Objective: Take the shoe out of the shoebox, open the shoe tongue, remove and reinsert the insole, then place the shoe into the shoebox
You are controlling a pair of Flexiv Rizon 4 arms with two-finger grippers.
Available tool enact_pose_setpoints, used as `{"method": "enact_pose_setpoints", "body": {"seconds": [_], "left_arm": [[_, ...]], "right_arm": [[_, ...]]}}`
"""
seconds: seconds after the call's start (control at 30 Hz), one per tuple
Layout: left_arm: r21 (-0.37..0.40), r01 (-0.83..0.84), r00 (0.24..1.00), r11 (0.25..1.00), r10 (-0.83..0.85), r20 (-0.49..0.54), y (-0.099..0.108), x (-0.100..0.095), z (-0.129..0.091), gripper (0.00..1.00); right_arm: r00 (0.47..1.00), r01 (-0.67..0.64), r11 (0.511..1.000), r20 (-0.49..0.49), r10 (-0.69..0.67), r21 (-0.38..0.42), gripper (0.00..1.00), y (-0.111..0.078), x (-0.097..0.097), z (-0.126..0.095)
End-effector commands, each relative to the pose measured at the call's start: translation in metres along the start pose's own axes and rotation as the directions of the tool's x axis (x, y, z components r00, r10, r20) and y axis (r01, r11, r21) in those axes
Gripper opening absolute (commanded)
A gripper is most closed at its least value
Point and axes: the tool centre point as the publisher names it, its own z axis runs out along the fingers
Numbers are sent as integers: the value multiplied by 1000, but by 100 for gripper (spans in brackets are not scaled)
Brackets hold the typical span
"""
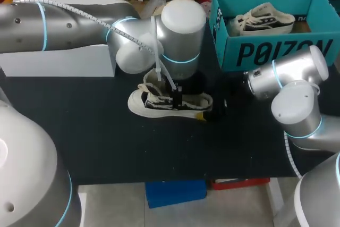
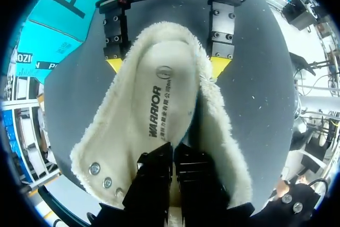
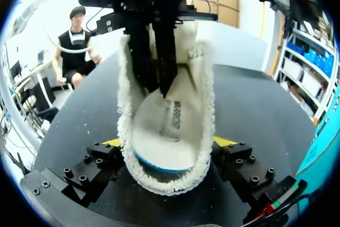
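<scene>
Resting upright near the middle of the black table (image 1: 106, 142): fleece-lined shoe (image 1: 170, 102), toe to the left, heel to the right, outside the teal shoebox (image 1: 276, 51) at far right. Pointing down into the shoe opening from above: left gripper (image 1: 177, 99), fingers clenched together, tips against the insole (image 2: 159, 99); cannot tell whether any part of the insole is pinched between them. Set low at the heel end: right gripper (image 1: 208, 113), yellow tips pressed against the fleece collar from both sides, grasping the shoe there. Lying inside the shoe: insole, blue edge showing at the heel. Lying inside the shoebox: second shoe (image 1: 263, 19). Standing at far left, well apart from the shoe: white box (image 1: 58, 59).
</scene>
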Motion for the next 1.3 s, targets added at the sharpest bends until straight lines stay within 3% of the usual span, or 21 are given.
{"method": "enact_pose_setpoints", "body": {"seconds": [0.03,0.37,0.77,0.8,0.87,1.0,1.1,1.3], "left_arm": [[69,-1,1000,998,2,-3,13,1,-18,0],[141,-21,1000,990,21,1,14,2,-40,0],[219,-97,991,971,115,-71,-7,4,-22,0],[229,-104,989,968,125,-81,-8,3,-21,2],[234,-108,988,966,130,-79,-9,3,-20,25],[263,-125,988,957,146,-59,-8,2,-21,32],[275,-134,986,952,155,-55,-8,2,-22,44],[257,-170,984,951,178,-9,-13,2,-19,49]], "right_arm": [[1000,0,1000,0,0,1,0,-1,1,1],[1000,0,1000,0,0,1,0,-1,1,1],[1000,0,1000,0,0,1,0,-1,1,1],[1000,0,1000,0,0,1,0,-1,1,1],[1000,0,1000,0,0,1,0,-1,1,1],[1000,0,1000,0,0,1,0,-1,1,1],[1000,0,1000,0,0,1,0,-1,1,1],[1000,0,1000,0,0,1,0,-1,1,1]]}}
